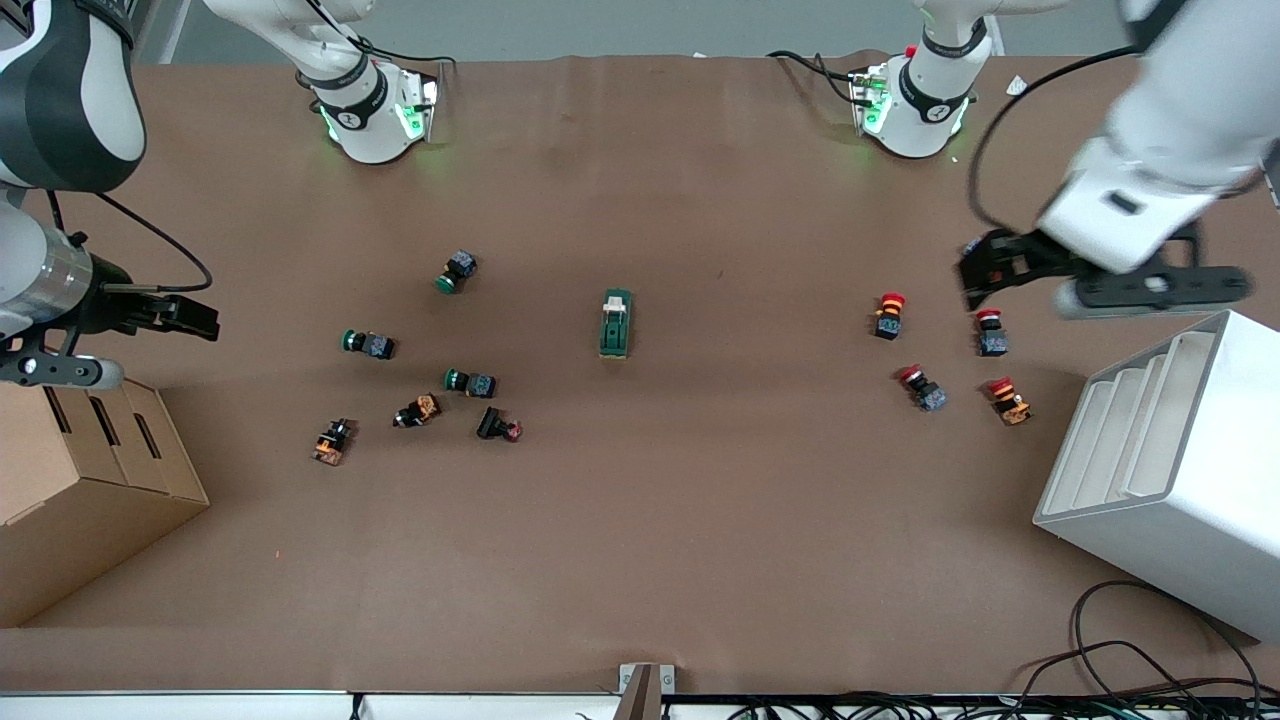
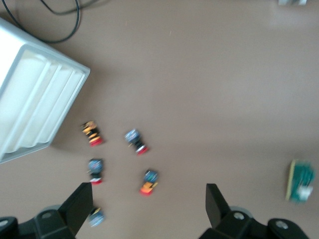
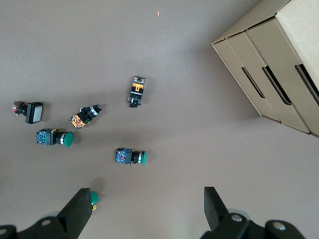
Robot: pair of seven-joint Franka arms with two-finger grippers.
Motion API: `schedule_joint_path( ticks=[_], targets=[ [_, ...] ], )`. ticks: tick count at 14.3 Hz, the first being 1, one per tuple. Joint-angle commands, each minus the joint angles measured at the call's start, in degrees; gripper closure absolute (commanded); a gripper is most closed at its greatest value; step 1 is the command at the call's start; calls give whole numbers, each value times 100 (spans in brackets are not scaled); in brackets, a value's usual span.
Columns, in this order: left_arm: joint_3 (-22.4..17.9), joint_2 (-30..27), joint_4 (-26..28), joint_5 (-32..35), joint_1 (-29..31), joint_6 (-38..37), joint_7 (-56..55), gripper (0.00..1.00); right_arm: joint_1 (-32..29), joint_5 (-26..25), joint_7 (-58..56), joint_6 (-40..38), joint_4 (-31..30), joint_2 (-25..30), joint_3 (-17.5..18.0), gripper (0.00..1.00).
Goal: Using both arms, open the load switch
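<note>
brown table, mid-centre: the load switch (image 1: pixel 616 323) lies lengthwise toward the camera, about midway between the left gripper (image 1: pixel 985 268) and right gripper (image 1: pixel 190 315) (both spread wide, both well apart from it).

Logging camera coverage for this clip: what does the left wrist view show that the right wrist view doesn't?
Only the left wrist view shows the load switch, the red push buttons and the white slotted rack. Only the right wrist view shows the green push buttons and the cardboard box. Both show the brown table and their own gripper's open jaws.
</note>
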State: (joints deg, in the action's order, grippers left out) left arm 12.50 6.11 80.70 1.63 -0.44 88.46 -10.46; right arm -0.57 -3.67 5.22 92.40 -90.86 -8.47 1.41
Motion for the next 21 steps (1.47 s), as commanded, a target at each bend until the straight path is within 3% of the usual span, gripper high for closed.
schedule_joint_path(
  ticks=[1,7,15,21],
  targets=[
    [-607,-285,236,-347,-44,-321,1174,0,92,-90,-21,-47,-46,82,-62,0],
    [-626,-496,271,-356,88,-347,1213,0,48,-90,-30,-99,-55,126,-53,0],
    [-626,-1067,841,-567,97,-356,1169,0,13,-90,-179,-530,-248,794,-45,0],
    [-635,-1120,834,-497,106,-312,1239,0,13,-63,-179,-513,-170,785,-53,0]
  ],
)
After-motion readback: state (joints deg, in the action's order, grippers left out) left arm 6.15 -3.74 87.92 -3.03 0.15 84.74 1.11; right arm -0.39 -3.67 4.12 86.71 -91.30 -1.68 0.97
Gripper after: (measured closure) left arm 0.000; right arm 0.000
